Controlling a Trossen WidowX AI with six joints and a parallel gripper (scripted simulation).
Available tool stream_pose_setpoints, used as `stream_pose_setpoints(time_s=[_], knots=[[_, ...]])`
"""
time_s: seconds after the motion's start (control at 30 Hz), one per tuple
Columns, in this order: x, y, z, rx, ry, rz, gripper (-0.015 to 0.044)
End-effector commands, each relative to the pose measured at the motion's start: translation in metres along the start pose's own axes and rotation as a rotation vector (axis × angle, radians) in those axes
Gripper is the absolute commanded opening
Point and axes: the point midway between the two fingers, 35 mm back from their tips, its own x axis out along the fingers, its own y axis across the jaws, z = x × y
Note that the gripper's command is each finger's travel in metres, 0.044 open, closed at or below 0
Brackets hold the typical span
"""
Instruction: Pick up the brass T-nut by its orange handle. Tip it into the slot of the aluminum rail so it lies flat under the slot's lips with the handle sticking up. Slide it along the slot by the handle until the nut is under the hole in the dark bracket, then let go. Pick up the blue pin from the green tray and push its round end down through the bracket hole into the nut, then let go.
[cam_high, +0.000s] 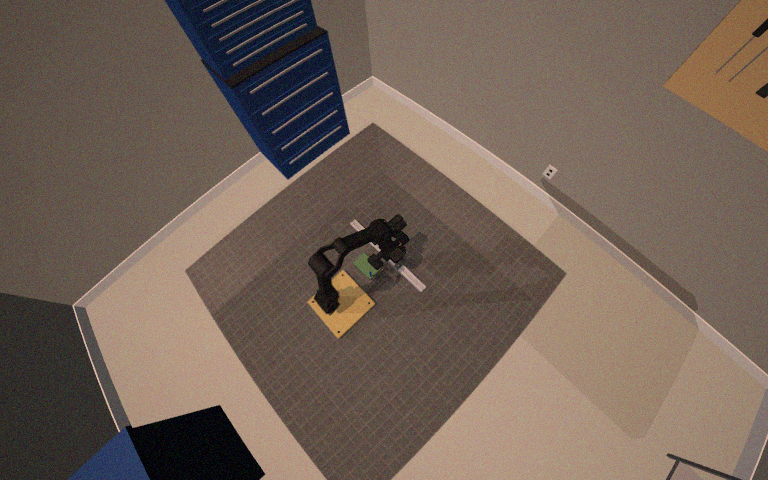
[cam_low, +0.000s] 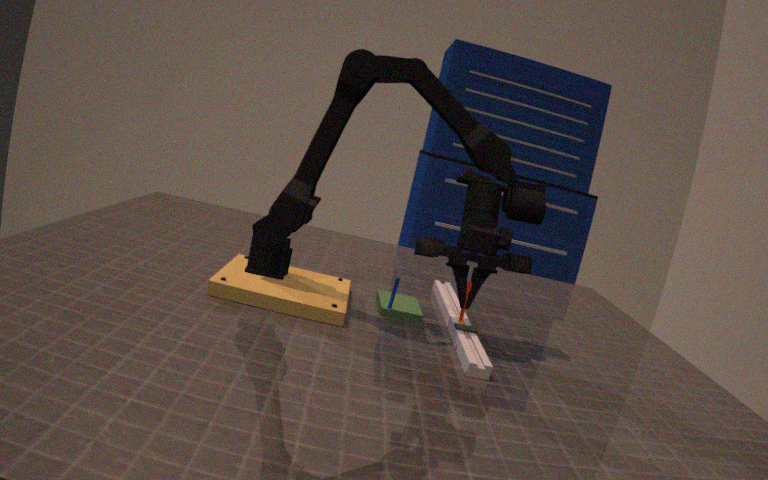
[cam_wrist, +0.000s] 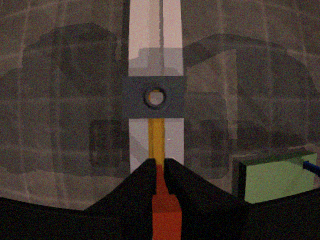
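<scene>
While the blue pin leans in the green tray, center of the exterior frame, the rail lies right of it. Gripper is closed on the orange handle, lower middle of the wrist frame. Brass T-nut sits in the slot, front end under the dark bracket; brass edge shows in the hole.

Orange handle, dark-grey bracket.
</scene>
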Motion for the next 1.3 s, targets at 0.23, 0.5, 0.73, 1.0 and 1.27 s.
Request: stream_pose_setpoints(time_s=[0.23, 0.5, 0.73, 1.0, 1.27], knots=[[0.000, 0.000, 0.000, 0.000, 0.000, 0.000, 0.0113], [-0.006, 0.002, 0.002, -0.012, 0.017, -0.005, 0.0198], [-0.080, 0.006, 0.025, -0.131, 0.201, -0.026, 0.0381], [-0.087, 0.009, 0.028, -0.142, 0.219, -0.024, 0.0440], [-0.097, -0.046, 0.023, -0.764, 0.224, 0.041, 0.0440]])
